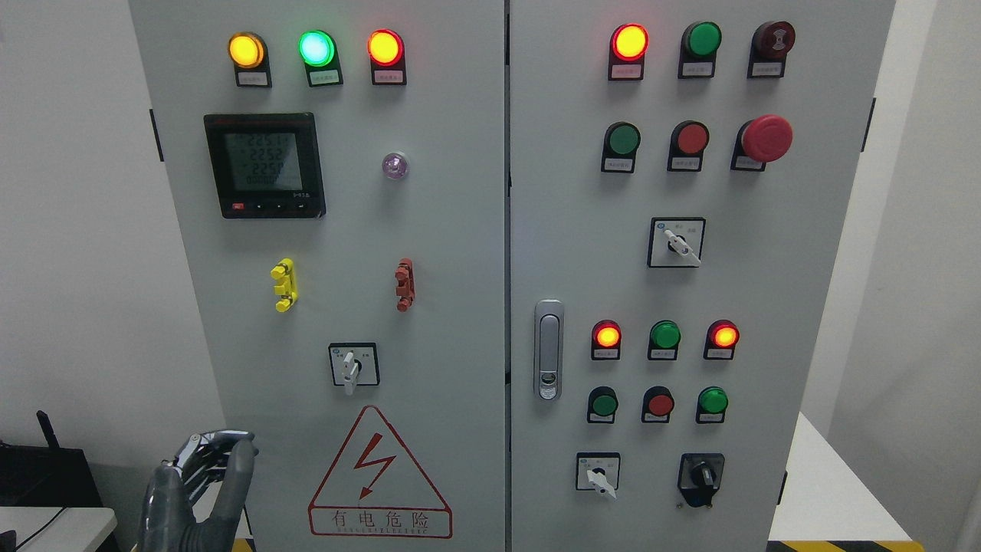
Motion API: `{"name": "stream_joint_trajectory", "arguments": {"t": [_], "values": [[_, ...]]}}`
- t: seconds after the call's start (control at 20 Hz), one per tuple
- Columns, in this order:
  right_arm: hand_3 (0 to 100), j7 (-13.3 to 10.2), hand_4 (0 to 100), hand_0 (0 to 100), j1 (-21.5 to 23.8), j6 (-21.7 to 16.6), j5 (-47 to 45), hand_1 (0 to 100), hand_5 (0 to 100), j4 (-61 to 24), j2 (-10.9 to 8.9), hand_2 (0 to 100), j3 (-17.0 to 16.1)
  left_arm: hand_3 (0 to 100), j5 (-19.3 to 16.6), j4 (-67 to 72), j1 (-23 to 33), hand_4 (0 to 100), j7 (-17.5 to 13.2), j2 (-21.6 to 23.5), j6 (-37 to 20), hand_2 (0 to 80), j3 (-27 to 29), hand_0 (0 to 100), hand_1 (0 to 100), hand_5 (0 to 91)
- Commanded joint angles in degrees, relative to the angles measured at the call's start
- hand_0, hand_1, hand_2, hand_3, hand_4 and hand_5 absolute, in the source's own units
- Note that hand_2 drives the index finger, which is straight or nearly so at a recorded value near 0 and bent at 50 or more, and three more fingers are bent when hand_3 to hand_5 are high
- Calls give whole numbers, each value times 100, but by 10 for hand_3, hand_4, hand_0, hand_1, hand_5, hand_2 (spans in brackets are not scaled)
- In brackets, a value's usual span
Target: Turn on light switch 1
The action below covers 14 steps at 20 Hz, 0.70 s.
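A grey electrical cabinet (460, 230) with two doors fills most of the head view, its top and bottom edges cut off by the frame. The left hand (195, 491) rises from the lower left corner in front of the left door's edge; its grey fingers (237, 475) are loosely extended, thumb up, grasping nothing and touching no control, while the wrist and arm are cut off below. The right hand is out of sight. Which control counts as light switch 1 cannot be told, since the small labels under each control are too fine to read. The nearest rotary switch (353, 366) sits low on the left door, above the red triangular warning sign (379, 479), well apart from the hand, its white knob pointing roughly down. On the left door's upper part three lamps glow: yellow lamp (246, 50), green lamp (316, 48) and red lamp (385, 47); below them a digital meter (264, 165) shows digits that are blurred. The right door carries a door latch (548, 349), a red mushroom button (766, 139), a second selector (676, 242), rows of lit and unlit round buttons, and two more knobs near the bottom, a white selector (598, 471) and a black knob (700, 477). A dark device (42, 468) at the far left is partly cut off.
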Motion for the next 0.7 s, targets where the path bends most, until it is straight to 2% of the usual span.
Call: {"name": "stream_joint_trajectory", "arguments": {"t": [0.0,0.25,0.4,0.65], "values": [[0,-2,0,120,0,0,-141,389,0,0,5,0,97,643,-225,-28,-264,686,157,-288,194,476,-634,169,341,579],[0,-2,0,120,0,0,-141,389,0,0,5,0,97,657,-436,-20,-326,701,385,-517,555,486,-942,164,361,599],[0,-2,0,120,0,0,-141,389,0,0,5,0,97,661,-568,-11,-413,707,675,-710,810,489,-1065,159,378,609],[0,-2,0,120,0,0,-141,389,0,0,-3,0,97,672,-832,-2,-563,717,825,-912,1100,494,-1126,157,403,630]]}}
